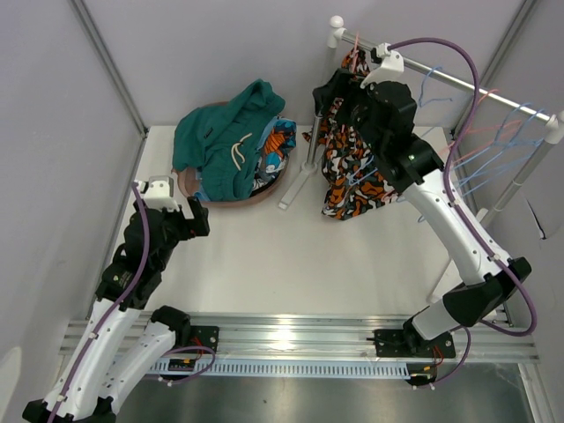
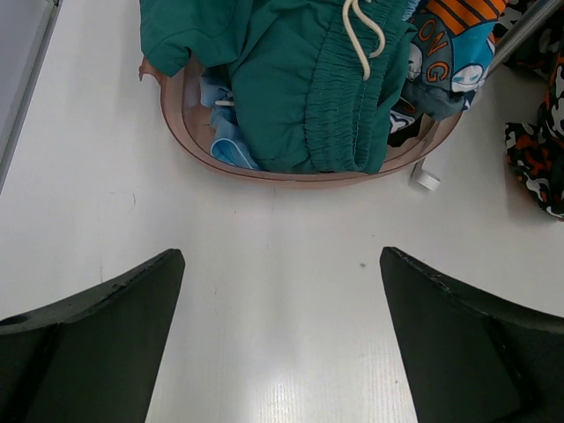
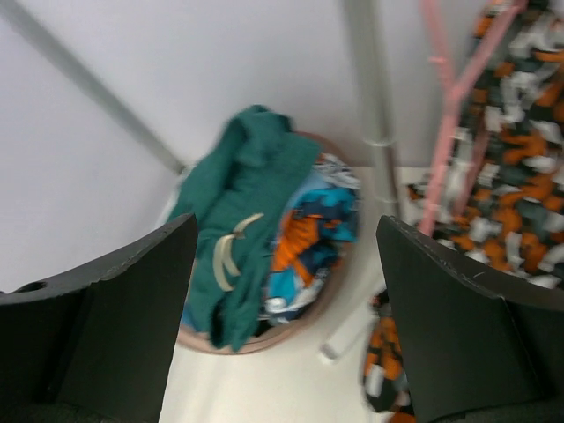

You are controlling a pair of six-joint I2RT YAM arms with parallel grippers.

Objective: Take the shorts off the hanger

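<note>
The orange-black-white camouflage shorts (image 1: 348, 172) hang from a pink hanger (image 3: 451, 115) on the rack rail (image 1: 441, 75); they also show in the right wrist view (image 3: 507, 176). My right gripper (image 1: 339, 97) is open and empty, up beside the hanger's top, by the hanging shorts. The teal green shorts (image 1: 225, 141) lie on top in a brown basket (image 1: 264, 196), over the orange/blue patterned shorts (image 1: 278, 145) and the light blue shorts (image 2: 225, 141). My left gripper (image 1: 189, 220) is open and empty over the table just in front of the basket (image 2: 264, 172).
The rack's white upright and foot (image 1: 304, 167) stand between basket and camouflage shorts. Several empty blue and pink hangers (image 1: 493, 145) hang further right on the rail. Grey walls close the left and back.
</note>
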